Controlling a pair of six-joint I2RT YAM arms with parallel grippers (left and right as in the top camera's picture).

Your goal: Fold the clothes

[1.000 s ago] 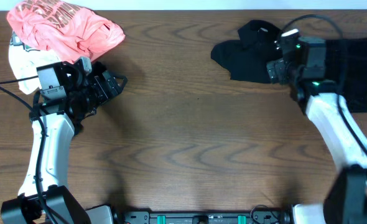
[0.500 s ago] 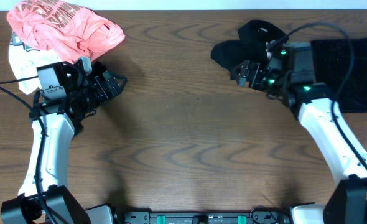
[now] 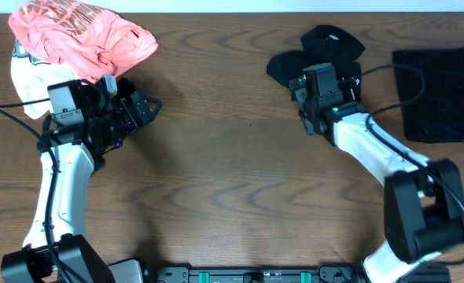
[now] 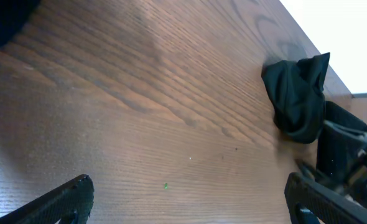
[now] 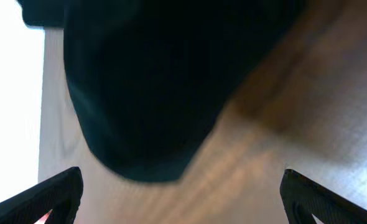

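A crumpled black garment (image 3: 317, 49) lies at the back right of the table; it fills the top of the right wrist view as a dark blurred mass (image 5: 171, 81) and shows far off in the left wrist view (image 4: 298, 99). My right gripper (image 3: 325, 74) is open at its near edge, fingers (image 5: 53, 193) wide apart over bare wood, holding nothing (image 5: 183, 199). A flat folded black garment (image 3: 439, 93) lies at the far right. A coral-pink tee (image 3: 82, 35) is heaped on a white garment (image 3: 26, 79) at the back left. My left gripper (image 3: 138, 98) is open and empty (image 4: 186, 205) beside that heap.
The wooden table (image 3: 232, 181) runs to a white back edge (image 4: 333, 37). My right arm (image 4: 351, 155) shows in the left wrist view beside the black heap.
My right arm has swung left, away from the folded black garment and over to the crumpled black one. The left arm has not moved.
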